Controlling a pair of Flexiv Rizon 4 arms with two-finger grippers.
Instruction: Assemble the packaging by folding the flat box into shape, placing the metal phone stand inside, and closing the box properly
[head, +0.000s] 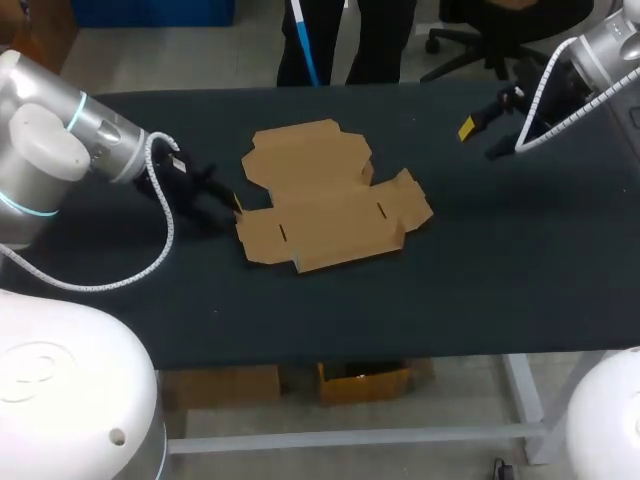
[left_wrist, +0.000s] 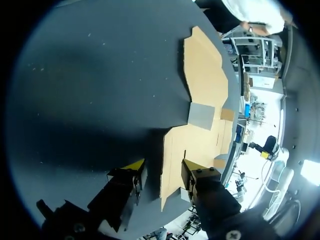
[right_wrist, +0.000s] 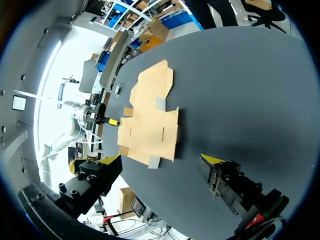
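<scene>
While box (head: 330, 205) lies flat on counter (head: 500, 280), left gripper (left_wrist: 161, 167) waits at its edge, fingers apart, probably to lift a flap; right gripper (right_wrist: 161, 160) hovers clear, also apart.

Head camera looks down from above on the flat cardboard box (head: 320, 215); both wrist cameras face it from opposite sides, the left one nearer.

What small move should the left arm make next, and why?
Probably slide the left gripper slightly forward and pinch the edge of the box to lift a flap. The box lies fully flat, its corner sits between the open fingers, and the right gripper hangs far off.
</scene>
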